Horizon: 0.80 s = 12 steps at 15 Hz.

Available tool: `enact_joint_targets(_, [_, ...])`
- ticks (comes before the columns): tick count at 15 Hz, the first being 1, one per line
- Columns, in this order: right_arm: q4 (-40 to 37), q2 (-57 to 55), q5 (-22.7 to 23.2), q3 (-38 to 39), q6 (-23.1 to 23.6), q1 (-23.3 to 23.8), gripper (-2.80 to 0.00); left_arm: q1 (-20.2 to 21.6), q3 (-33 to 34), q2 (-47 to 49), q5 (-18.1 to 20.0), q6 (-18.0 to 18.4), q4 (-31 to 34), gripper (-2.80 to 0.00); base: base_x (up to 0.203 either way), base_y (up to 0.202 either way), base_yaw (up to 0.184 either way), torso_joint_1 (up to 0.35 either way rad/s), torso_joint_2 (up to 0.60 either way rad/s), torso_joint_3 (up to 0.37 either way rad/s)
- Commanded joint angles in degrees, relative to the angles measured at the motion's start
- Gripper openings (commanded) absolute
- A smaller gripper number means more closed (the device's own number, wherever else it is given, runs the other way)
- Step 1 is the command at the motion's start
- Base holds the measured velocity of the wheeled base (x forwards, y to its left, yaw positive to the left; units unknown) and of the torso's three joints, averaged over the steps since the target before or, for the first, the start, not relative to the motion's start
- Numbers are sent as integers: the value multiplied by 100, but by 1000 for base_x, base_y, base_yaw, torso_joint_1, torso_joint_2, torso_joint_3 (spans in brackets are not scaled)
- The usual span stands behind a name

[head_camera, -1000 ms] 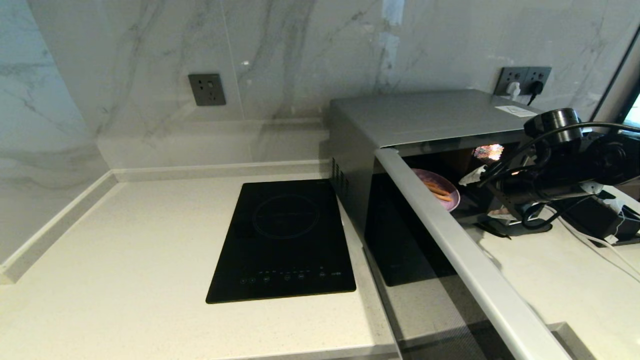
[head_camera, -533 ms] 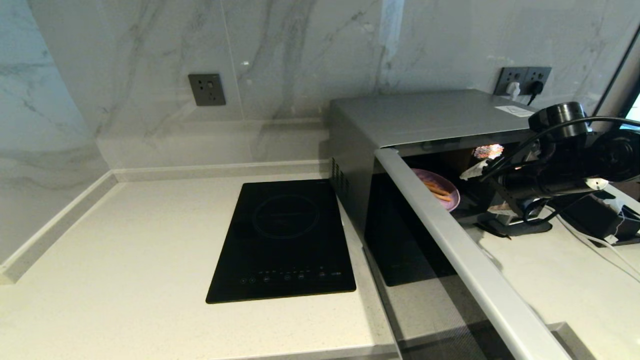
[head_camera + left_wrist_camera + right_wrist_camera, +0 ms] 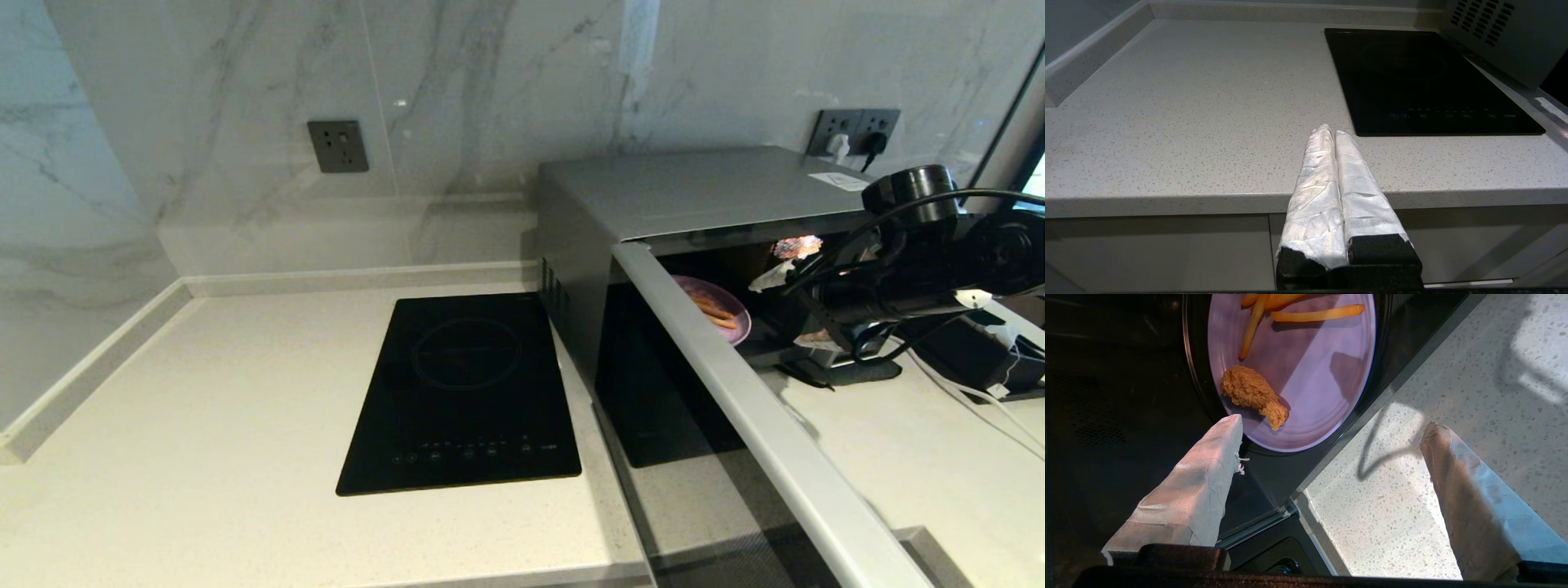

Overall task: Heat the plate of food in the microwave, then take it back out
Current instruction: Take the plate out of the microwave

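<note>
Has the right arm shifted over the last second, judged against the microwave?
Yes, slightly: the right arm rose a little toward the microwave top edge. The plate of food stayed put.

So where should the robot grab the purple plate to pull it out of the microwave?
Probably by the near rim of the plate, the edge facing the open microwave doorway. The plate lies flat, so one finger would go over the rim and one under. The chicken piece sits close to that edge, so a spot beside it looks safer. The right gripper is open just outside.
</note>
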<state>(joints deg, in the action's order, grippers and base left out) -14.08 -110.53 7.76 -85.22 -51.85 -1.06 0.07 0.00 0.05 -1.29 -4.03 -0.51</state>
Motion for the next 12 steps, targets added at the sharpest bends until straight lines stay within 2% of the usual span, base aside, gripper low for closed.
enact_joint_targets(1, [-7, -3, 93, -3, -27, -8, 0, 1, 0, 4, -3, -1, -2, -280, 0, 0, 0, 0, 0, 0])
enact_joint_targets(12, [-7, -516, 166, -207, -31, -35, 0, 1, 0, 4, -3, -9, -2, -280, 0, 0, 0, 0, 0, 0])
